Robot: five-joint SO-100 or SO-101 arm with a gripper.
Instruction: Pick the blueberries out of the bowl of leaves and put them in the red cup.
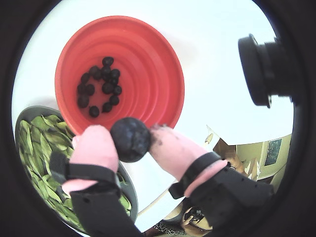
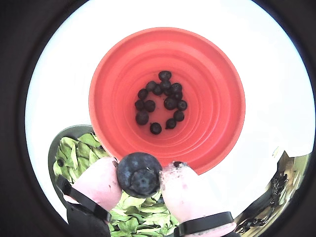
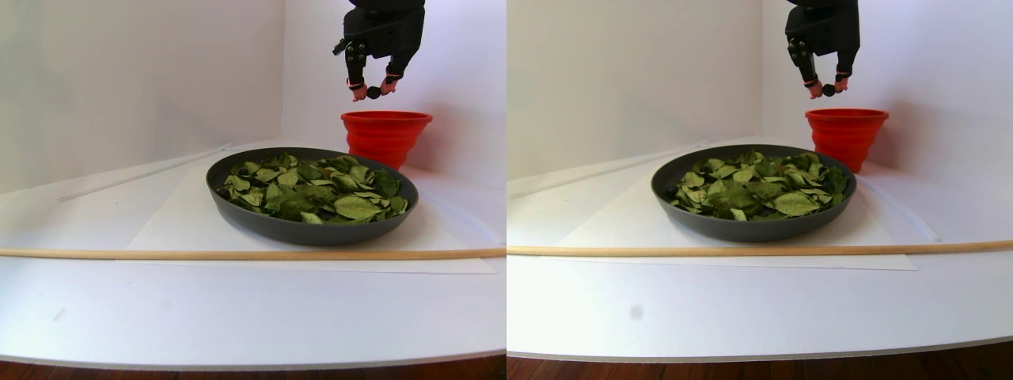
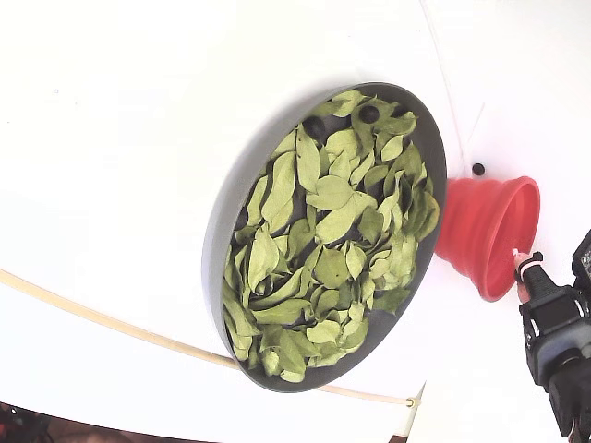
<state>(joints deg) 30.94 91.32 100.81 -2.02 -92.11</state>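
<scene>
The setting is a purpose-built test enclosure inside a room. Plain white backdrop walls (image 3: 142,71) meet in a corner behind a white tabletop (image 3: 237,309). A thin light wooden rod (image 3: 237,254) lies across the tabletop. Dark wooden flooring (image 3: 158,372) shows below its front edge.
</scene>
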